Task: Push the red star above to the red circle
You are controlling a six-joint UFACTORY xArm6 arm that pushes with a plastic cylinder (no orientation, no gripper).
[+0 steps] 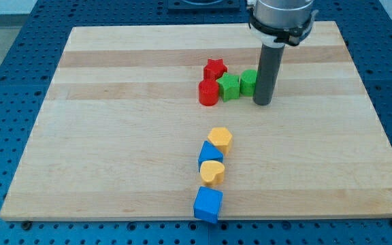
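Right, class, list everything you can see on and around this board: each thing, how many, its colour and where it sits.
red star: 1, red, upper middle of the board, just above the red circle.
red circle: 1, red, directly below the star, left end of the upper cluster.
green blocks: 2, green, in a row right of the red circle; one beside the circle, the other next to the rod.
yellow blocks: 2, yellow, in the lower column; one on top, one heart-like third down.
blue blocks: 2, blue; one between the yellows, one cube at the board's bottom edge.
wooden board: 1, light wood, on a blue perforated table.
my tip: 1, dark rod, just right of the right green block.
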